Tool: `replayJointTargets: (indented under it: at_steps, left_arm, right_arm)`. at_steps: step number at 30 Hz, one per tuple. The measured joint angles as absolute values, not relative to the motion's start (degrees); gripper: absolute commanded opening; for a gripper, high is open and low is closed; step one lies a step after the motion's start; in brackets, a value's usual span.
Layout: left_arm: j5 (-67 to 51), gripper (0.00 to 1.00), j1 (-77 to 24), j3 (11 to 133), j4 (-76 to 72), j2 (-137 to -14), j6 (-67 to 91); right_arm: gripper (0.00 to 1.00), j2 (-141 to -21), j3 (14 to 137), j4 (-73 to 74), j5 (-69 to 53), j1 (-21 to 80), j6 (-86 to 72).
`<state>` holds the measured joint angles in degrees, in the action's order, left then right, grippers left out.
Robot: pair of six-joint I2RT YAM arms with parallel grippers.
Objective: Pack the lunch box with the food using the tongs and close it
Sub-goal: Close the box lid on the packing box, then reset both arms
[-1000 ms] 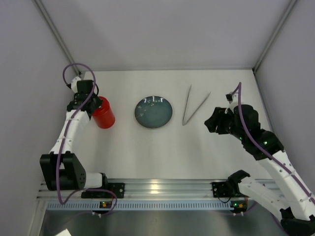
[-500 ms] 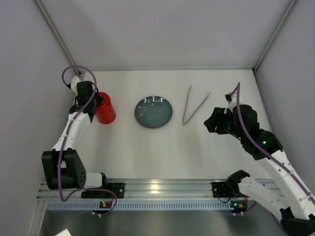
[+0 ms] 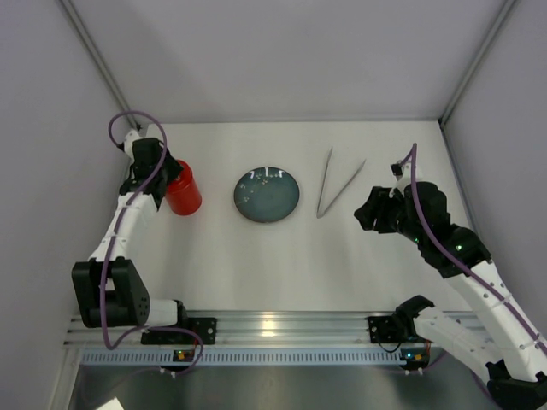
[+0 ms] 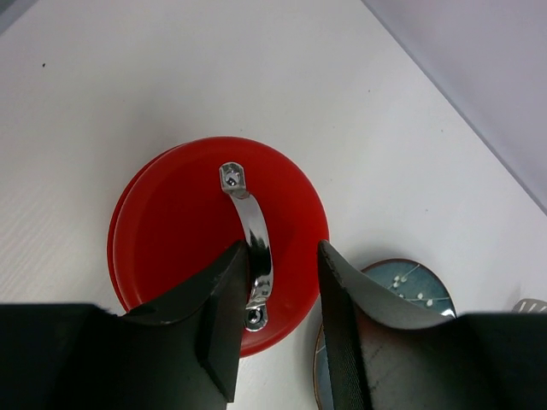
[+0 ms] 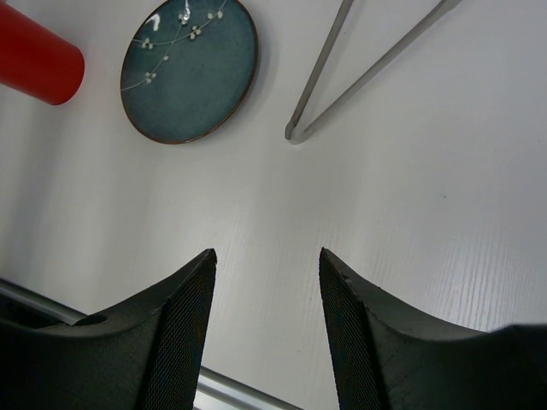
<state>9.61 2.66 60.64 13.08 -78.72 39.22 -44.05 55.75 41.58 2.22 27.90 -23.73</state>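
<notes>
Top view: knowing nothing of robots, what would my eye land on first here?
The bright red lunch box at far left, lid on, with the left gripper open astride the lid's shiny metal handle. Then the bare blue-grey plate in the middle and the silver tongs lying right of it, the right gripper hovering open beyond.

A: Top view: we look down from above and behind the arm bases; the whole table [image 3: 273,256] fits.
B: Left wrist: we sit close over the lunch box [image 4: 171,231]. Right wrist sits higher, facing down; plate [image 5: 189,70] and tongs [image 5: 297,130] shared with top view.
</notes>
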Motion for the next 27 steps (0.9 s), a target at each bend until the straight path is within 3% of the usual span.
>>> replayJointTargets:
  at_steps: [10, 17, 22, 25, 26, 27]
  left_arm:
    - [8.34, 0.60, 2.59, 67.68, 26.55, -79.02, 37.93]
    - [8.58, 0.63, 1.61, 73.10, 32.16, -78.87, 36.77]
    - [9.58, 0.80, -8.78, 75.16, 33.08, -76.53, 33.47]
    - [9.45, 0.86, -19.75, 76.77, 33.04, -74.96, 30.35]
    - [9.06, 0.88, -23.62, 77.08, 32.88, -74.28, 29.34]
    - [8.82, 0.94, -27.62, 77.10, 32.56, -73.45, 28.32]
  right_arm:
    - [0.51, -44.60, 55.75, 41.54, 2.24, 27.90, -23.73]
    - [0.52, -45.08, 55.75, 41.52, 2.24, 27.90, -23.73]
    - [0.56, -45.08, 55.75, 41.47, 2.28, 27.90, -23.77]
    - [0.74, -45.08, 55.75, 41.34, 2.46, 27.90, -23.92]
    - [0.99, -45.06, 55.75, 41.32, 2.50, 27.90, -23.99]
    - [0.99, -45.01, 55.75, 41.28, 2.63, 27.90, -24.25]
